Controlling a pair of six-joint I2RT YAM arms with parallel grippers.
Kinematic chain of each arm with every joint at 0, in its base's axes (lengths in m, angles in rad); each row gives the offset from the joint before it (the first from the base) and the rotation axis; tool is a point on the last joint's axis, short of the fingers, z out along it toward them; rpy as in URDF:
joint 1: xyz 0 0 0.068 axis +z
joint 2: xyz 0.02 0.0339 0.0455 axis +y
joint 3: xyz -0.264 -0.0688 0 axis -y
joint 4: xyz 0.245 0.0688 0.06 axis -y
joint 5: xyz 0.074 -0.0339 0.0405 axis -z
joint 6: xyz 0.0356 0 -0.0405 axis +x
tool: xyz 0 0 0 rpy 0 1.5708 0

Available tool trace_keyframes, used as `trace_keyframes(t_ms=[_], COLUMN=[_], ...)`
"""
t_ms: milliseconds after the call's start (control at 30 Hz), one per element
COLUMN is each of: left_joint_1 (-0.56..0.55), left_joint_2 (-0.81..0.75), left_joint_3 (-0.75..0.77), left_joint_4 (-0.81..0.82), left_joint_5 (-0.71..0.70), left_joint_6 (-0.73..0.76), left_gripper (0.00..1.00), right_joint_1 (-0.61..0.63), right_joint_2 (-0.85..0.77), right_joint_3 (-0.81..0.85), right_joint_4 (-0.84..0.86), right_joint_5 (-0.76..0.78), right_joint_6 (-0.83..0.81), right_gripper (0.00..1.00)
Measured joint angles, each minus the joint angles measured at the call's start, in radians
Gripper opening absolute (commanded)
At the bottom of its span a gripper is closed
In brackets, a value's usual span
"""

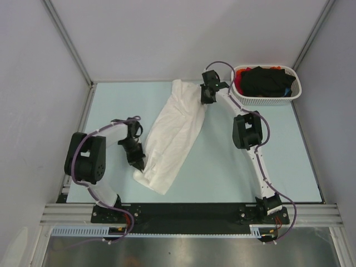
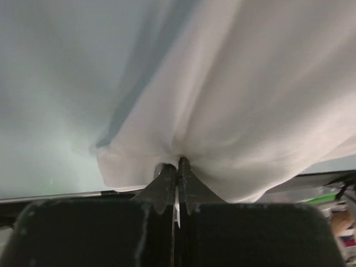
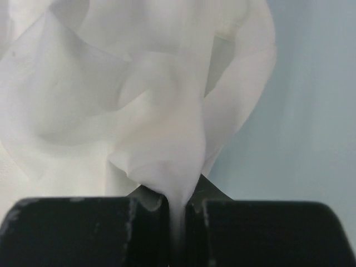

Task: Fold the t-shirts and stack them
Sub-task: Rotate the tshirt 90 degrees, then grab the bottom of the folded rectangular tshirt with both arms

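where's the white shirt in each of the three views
top external: the white shirt lies slantwise mid-table, from far centre to near left.
left wrist: it fills the upper right, its edge pinched in the left fingers at bottom centre.
right wrist: it fills left and centre, a fold caught in the right fingers.
shared landmark: the pale blue table, at left in the left wrist view, at right in the right.

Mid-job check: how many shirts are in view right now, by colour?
white t-shirt: 1, out of the basket
black t-shirt: 1 visible, in the basket
red t-shirt: 1 visible, peeking out beside the black one
Total: 3 visible; anything buried deeper in the basket cannot be told.
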Motion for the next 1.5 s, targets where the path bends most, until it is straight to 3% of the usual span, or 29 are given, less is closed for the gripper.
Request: trace_keyframes(t_ms=[233,467,533,567,600,667,700,733,833,967,1067,1100,1233,1367,1500], left_joint_1=[-0.345,-0.444,-0.437,-0.433,-0.426,-0.410,-0.396,-0.381,-0.336,-0.263,-0.214,-0.204,-0.198,-0.200,-0.187], left_joint_2=[0.197,0.288,0.287,0.285,0.281,0.261,0.243,0.220,0.122,-0.023,-0.073,-0.074,-0.097,-0.158,-0.208], left_joint_3=[0.177,0.300,0.299,0.298,0.293,0.270,0.254,0.238,0.186,0.132,0.086,0.084,0.111,0.172,0.181], left_joint_4=[0.000,-0.021,-0.026,-0.027,-0.027,-0.022,-0.024,-0.027,-0.037,-0.072,-0.101,-0.117,-0.160,-0.165,-0.113], left_joint_5=[0.097,0.133,0.127,0.124,0.120,0.109,0.093,0.077,0.022,-0.005,-0.004,-0.004,-0.018,-0.044,-0.045], left_joint_6=[-0.068,-0.109,-0.115,-0.116,-0.115,-0.109,-0.111,-0.109,-0.106,-0.096,-0.081,-0.077,-0.060,-0.055,-0.066], left_gripper=[0.00,0.00,0.00,0.00,0.26,0.47,0.68,0.74,0.78,0.68,0.85,0.99,1.00,1.00,1.00], right_joint_1=[0.050,0.100,0.113,0.117,0.118,0.118,0.118,0.116,0.106,0.080,0.061,0.054,0.045,0.027,-0.068], right_joint_2=[0.082,0.101,0.100,0.098,0.091,0.068,0.049,0.032,-0.060,-0.237,-0.385,-0.425,-0.564,-0.681,-0.822], right_joint_3=[0.072,0.076,0.073,0.066,0.052,0.021,-0.003,-0.024,-0.151,-0.347,-0.451,-0.466,-0.514,-0.589,-0.855], right_joint_4=[0.192,0.280,0.282,0.288,0.294,0.284,0.264,0.249,0.208,0.159,0.110,0.097,0.060,0.017,0.037], right_joint_5=[-0.023,-0.046,-0.027,-0.013,-0.001,0.023,0.040,0.053,0.090,0.132,0.151,0.155,0.146,0.035,-0.204], right_joint_6=[-0.037,-0.051,-0.051,-0.051,-0.052,-0.055,-0.063,-0.064,-0.072,-0.071,-0.060,-0.052,-0.033,0.024,0.118], right_gripper=[0.24,0.29,0.44,0.61,0.70,0.82,0.85,0.86,0.89,0.90,0.90,0.90,0.91,0.90,0.87])
